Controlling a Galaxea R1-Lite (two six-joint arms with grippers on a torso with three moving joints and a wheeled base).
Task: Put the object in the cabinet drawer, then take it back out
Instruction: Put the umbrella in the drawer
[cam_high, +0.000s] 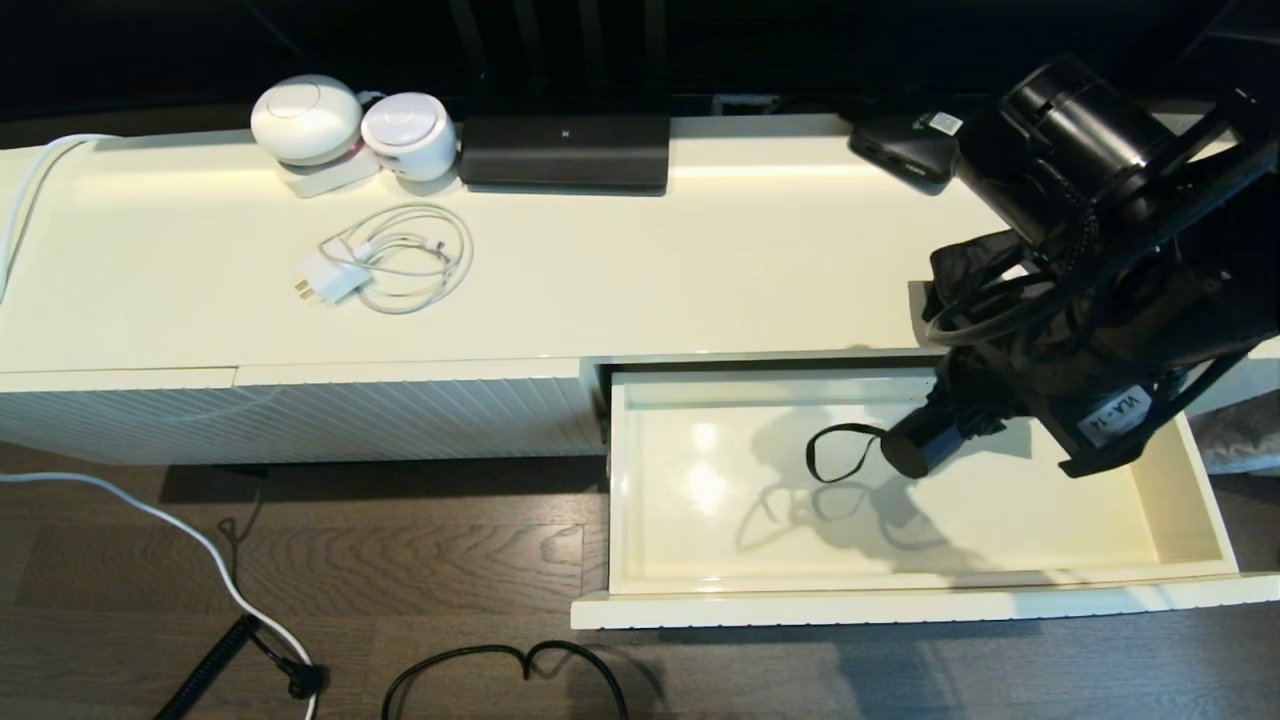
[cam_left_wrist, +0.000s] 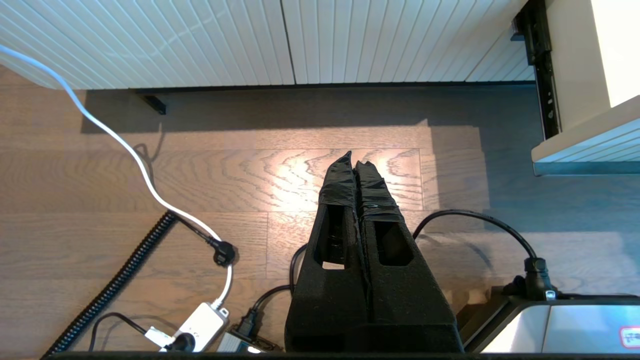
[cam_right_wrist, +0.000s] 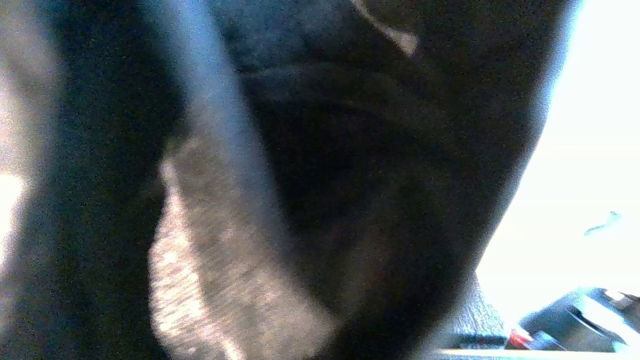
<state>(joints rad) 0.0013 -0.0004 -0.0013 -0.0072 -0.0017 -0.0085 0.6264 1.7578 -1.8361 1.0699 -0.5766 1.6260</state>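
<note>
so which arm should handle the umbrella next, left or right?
Right. The right arm is already over the open cabinet drawer, with the umbrella at its end, the handle and wrist loop hanging above the drawer's interior. The left gripper is shut, down over the floor beside the cabinet, away from the drawer.

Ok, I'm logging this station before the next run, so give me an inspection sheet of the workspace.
Surface: cream cabinet top.
Job's things: drawer pulled open; umbrella above it, handle and wrist loop hanging over the interior.
Clutter: two white round devices, black box, flat black box.
Grippers: right gripper carries the umbrella; left gripper shut, parked over the floor.
Cables: white charger on top; cords on the floor.
Surroundings: wood floor.
</note>
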